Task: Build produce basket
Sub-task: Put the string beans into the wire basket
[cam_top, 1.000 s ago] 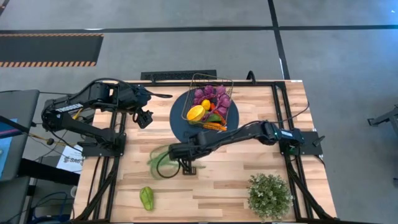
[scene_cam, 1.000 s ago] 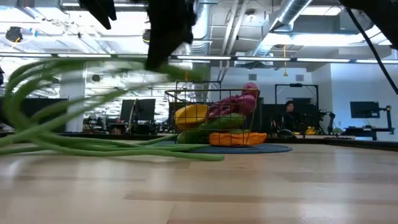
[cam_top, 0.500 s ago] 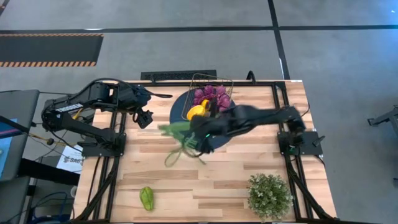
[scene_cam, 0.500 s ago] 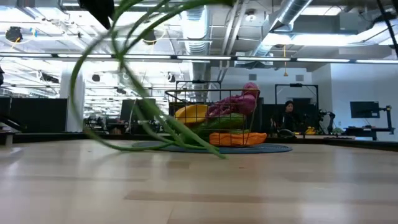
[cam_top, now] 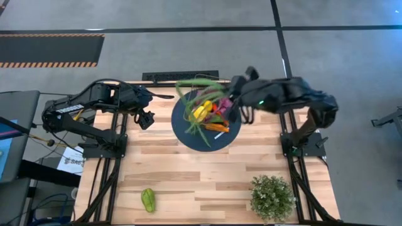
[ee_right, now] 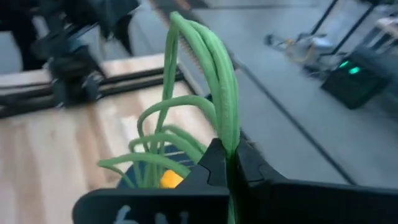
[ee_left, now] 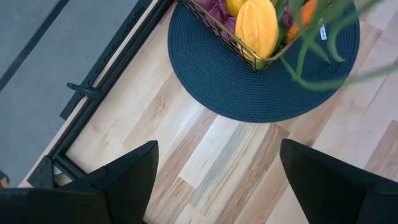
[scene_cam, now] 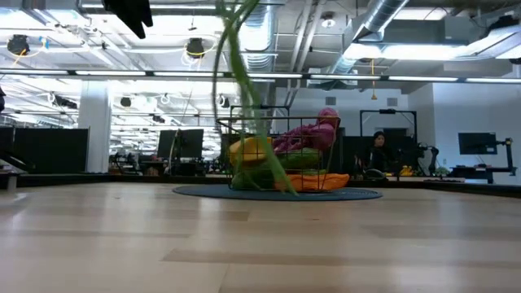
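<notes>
The wire basket (cam_top: 217, 100) stands on a round dark blue mat (cam_top: 188, 129) at the far middle of the table. It holds purple grapes (cam_top: 212, 95), a yellow lemon (ee_left: 258, 25) and an orange carrot (scene_cam: 309, 181). My right gripper (cam_top: 233, 103) is raised over the basket's right side, shut on a bundle of long green beans (cam_top: 195, 116). The bundle arches over the basket and hangs down in front of it (scene_cam: 236, 89). A green pepper (cam_top: 148, 199) lies on the table near the front left. My left gripper (ee_left: 214, 180) hovers open to the left of the mat, holding nothing. My right gripper pinches the bundle of green beans (ee_right: 229, 140) between its two fingers, several strands together. The strands rise past the fingertips, arch over and droop toward the basket's left side. Their loose ends (scene_cam: 277, 179) hang down by the mat; I cannot tell whether they touch it.
A bushy potted plant (cam_top: 272, 198) stands at the table's near right corner. Black frame rails run along the left (cam_top: 116, 157) and right (cam_top: 295, 169) sides of the wooden table. Bare wood lies between the mat and the near edge.
My right gripper has risen from the table's middle and swung toward the far edge, ending above the basket, and has turned on the way. The beans came up off the wood with it and now dangle over the basket and mat.
</notes>
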Robot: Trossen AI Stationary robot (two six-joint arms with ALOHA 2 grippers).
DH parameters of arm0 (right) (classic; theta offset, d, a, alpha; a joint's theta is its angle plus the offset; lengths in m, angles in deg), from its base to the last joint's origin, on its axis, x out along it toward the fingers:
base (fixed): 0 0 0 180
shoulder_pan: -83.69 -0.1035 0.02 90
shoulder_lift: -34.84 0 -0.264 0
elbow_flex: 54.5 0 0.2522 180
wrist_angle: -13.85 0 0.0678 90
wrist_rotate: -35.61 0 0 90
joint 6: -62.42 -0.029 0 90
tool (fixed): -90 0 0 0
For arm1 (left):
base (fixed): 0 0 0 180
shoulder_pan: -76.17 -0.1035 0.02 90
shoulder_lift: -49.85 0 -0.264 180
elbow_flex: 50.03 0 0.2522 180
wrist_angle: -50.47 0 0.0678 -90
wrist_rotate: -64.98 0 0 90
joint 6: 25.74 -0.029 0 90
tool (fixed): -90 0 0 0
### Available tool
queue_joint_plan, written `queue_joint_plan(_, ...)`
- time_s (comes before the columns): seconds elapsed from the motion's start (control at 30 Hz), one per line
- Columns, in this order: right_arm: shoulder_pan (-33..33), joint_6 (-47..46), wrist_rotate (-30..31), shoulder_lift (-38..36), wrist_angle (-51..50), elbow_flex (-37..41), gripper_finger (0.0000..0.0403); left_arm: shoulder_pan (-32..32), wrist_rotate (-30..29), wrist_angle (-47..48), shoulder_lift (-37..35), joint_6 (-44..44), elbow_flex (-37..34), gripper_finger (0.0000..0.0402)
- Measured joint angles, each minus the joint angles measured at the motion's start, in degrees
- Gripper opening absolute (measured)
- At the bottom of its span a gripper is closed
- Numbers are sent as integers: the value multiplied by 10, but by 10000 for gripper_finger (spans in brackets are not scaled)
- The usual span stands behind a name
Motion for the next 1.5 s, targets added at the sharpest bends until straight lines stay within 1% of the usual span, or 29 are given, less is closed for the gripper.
queue_joint_plan(0.17, 14, 38, 45, -41, 26, 0, 0, 0, 0, 0, 0, 0, 0, 322)
queue_joint_plan(0.37, 51, 62, 47, -82, 61, 0, 0, 0, -10, -1, 0, 0, 0, 322)
queue_joint_plan(0.47, 66, 62, 46, -85, 60, 0, 0, 0, -19, -23, 0, 5, 0, 322)
queue_joint_plan(0.53, 73, 62, 40, -84, 57, 0, 0, 0, -25, -63, 0, 4, 0, 322)
queue_joint_plan(0.63, 79, 62, 29, -75, 50, 0, 0, 0, -37, -162, 0, -21, -15, 322)
queue_joint_plan(0.7, 81, 64, 28, -67, 38, 1, 0, 0, -36, -243, 0, -43, -40, 322)
queue_joint_plan(0.77, 81, 64, 28, -61, 37, 0, 0, -1, -19, -314, 0, -64, -74, 322)
queue_joint_plan(0.83, 84, 63, 26, -59, 32, 1, 0, -3, -2, -358, 5, -64, -111, 320)
queue_joint_plan(0.9, 88, 62, 27, -55, 29, 0, 0, -3, 5, -367, 7, -54, -145, 315)
queue_joint_plan(1.03, 110, 51, 27, -33, -8, 0, 0, -3, 4, -384, 4, -34, -183, 307)
queue_joint_plan(1.13, 141, 38, 25, -7, -57, 0, 0, -3, 4, -391, 1, -35, -178, 304)
queue_joint_plan(1.27, 183, 29, 3, 41, -104, 0, 0, -3, 8, -392, -3, -46, -160, 305)
queue_joint_plan(1.4, 216, 61, -9, 92, -88, 1, 0, -3, 10, -387, -11, -57, -152, 304)
queue_joint_plan(1.5, 242, 95, -59, 124, -40, 0, 0, -3, 10, -378, -18, -65, -152, 304)
